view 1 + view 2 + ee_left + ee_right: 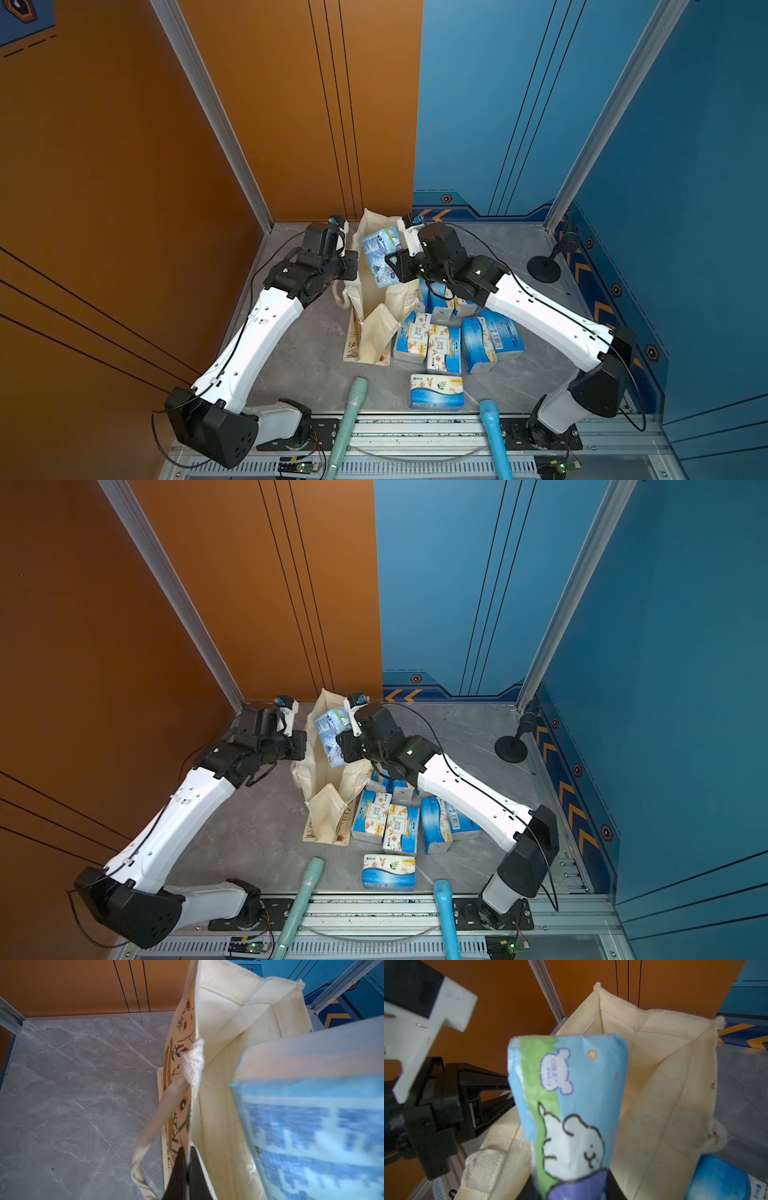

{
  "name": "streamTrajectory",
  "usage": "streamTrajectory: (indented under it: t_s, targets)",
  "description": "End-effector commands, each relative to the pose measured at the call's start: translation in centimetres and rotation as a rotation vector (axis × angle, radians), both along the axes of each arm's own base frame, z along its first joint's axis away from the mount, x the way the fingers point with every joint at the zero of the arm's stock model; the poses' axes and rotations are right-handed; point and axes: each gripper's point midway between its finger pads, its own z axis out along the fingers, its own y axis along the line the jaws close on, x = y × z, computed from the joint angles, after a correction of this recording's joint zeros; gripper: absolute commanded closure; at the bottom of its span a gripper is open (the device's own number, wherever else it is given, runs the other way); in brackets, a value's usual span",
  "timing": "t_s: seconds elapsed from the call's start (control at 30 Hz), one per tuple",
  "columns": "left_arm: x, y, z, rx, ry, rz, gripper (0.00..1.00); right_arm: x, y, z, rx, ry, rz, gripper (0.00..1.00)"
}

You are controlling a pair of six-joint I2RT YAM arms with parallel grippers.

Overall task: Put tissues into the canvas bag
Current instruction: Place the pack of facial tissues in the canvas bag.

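The right claw (394,266) grips a pack (379,255), tilted above the bag (376,328) mouth; the left claw (185,1167) is pinched tight on the bag's rim. Released crooked, the pack could catch the rim and fall outside.

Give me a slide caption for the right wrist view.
Right gripper holding a blue-and-green cartoon-print tissue pack at the open mouth of the cream canvas tote bag.

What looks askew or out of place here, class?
The canvas bag is lopsided: its near end sags low while the left claw pinches one wall upright. The tissue pack in the right claw hangs tilted and squeezed above the opening.
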Motion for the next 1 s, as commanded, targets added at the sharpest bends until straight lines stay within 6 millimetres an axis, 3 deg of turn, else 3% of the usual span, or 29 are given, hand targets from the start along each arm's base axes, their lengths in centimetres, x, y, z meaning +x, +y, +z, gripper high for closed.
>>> streamTrajectory:
  t_s: [0.0,0.27,0.57,0.77,0.97]
  targets:
    - [0.3,-0.8,1.1,-0.021,-0.035,-0.018,1.0,0.9,0.9,2.1,0.067,-0.008,-0.045,0.75]
    - [0.2,-0.7,1.6,-0.014,-0.049,-0.022,1.0,4.1,0.8,-0.6,-0.103,-0.019,-0.167,0.73]
    - [-0.1,-0.5,2.0,-0.012,-0.063,-0.021,1.0,5.2,0.5,-2.7,-0.168,0.006,-0.215,0.72]
    - [0.0,-0.6,1.8,-0.016,-0.055,-0.025,1.0,5.7,1.8,-2.4,-0.165,0.011,-0.189,0.68]
    - [0.0,-0.8,1.6,-0.017,-0.051,-0.033,1.0,6.5,3.1,-4.1,-0.189,0.041,-0.174,0.58]
